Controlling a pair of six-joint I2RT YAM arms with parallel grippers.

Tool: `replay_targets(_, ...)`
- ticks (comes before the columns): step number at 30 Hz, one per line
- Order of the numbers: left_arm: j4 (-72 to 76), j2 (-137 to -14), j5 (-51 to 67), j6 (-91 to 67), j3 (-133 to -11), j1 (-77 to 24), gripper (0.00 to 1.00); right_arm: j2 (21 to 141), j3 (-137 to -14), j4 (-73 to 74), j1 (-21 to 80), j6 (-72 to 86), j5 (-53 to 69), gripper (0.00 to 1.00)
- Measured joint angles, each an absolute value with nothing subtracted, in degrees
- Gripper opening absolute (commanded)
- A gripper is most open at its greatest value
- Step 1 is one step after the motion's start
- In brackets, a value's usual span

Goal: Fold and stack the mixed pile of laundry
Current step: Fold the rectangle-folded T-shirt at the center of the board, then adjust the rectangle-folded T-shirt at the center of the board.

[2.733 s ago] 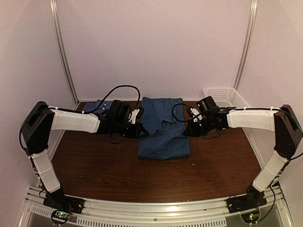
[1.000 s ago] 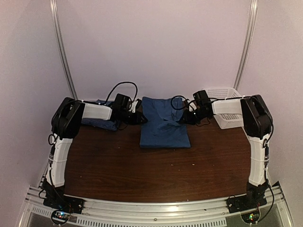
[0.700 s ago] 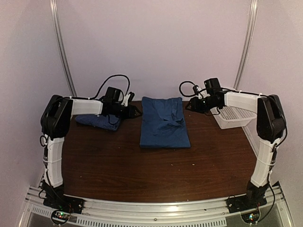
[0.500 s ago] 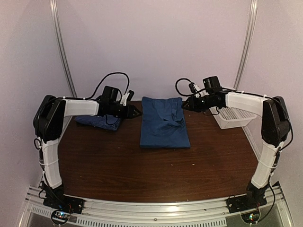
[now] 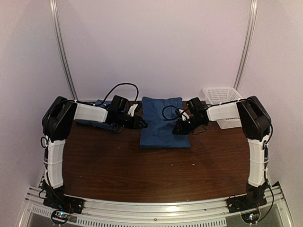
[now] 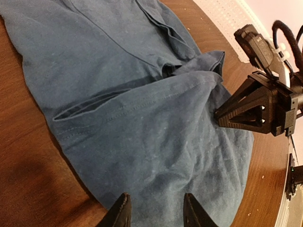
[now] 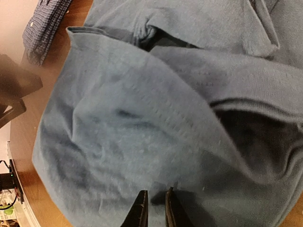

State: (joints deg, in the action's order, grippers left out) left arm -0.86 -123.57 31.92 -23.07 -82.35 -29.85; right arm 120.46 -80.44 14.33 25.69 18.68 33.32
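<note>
— Both arms have come back in since half a second ago. They were lifted clear on either side of the teal t-shirt [image 5: 163, 124], and now they are down on it.
— How do the left jaws stand?
— Released. The left wrist view shows the two fingers [image 6: 120, 215] spread apart over the t-shirt's left edge, with cloth under them but not gripped.
— And the right jaws?
— Slightly open on the t-shirt. Their tips stand a little apart on a raised fold at its right side, and the cloth ridges up toward them.
— Where does the t-shirt lie?
— On the counter [image 5: 142, 175], in the middle toward the back, partly folded and rumpled, between the two arms.
— The other garment?
— The checked shirt [image 7: 45, 23] lies at the back left, behind the left arm [image 5: 90, 112], apart from the t-shirt. A white basket [image 5: 218, 94] sits at the back right corner.
</note>
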Motion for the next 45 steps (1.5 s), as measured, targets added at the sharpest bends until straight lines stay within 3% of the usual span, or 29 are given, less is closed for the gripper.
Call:
replay_targets(11,-3.18,-131.59,31.46,-22.98,-93.82,-29.85,0.38,129.36,-96.97,15.31,23.05,18.94,31.22,0.15)
replay_targets(21,-6.26,-140.81,30.15,-23.24,-104.33,-28.62,0.38,135.02,-100.36,15.62,19.64,19.31,31.27,0.16)
replay_targets(24,-7.22,-141.36,29.80,-23.27,-105.78,-28.03,0.39,135.02,-100.36,15.66,19.55,19.20,31.27,0.20)
replay_targets(28,-8.14,-141.03,29.58,-22.81,-105.84,-27.57,0.43,133.84,-99.50,16.10,19.55,18.48,31.09,0.33)
replay_targets(33,-10.68,-135.17,27.14,-21.82,-101.03,-27.35,0.47,123.76,-90.83,17.93,19.51,18.37,31.51,0.35)
replay_targets(40,-8.93,-116.44,25.43,-21.28,-84.18,-27.05,0.46,105.03,-77.60,16.14,19.64,19.73,34.17,0.39)
replay_targets(45,-5.65,-110.30,26.76,-21.02,-71.33,-27.77,0.48,102.72,-69.78,15.05,20.36,20.25,35.33,0.39)
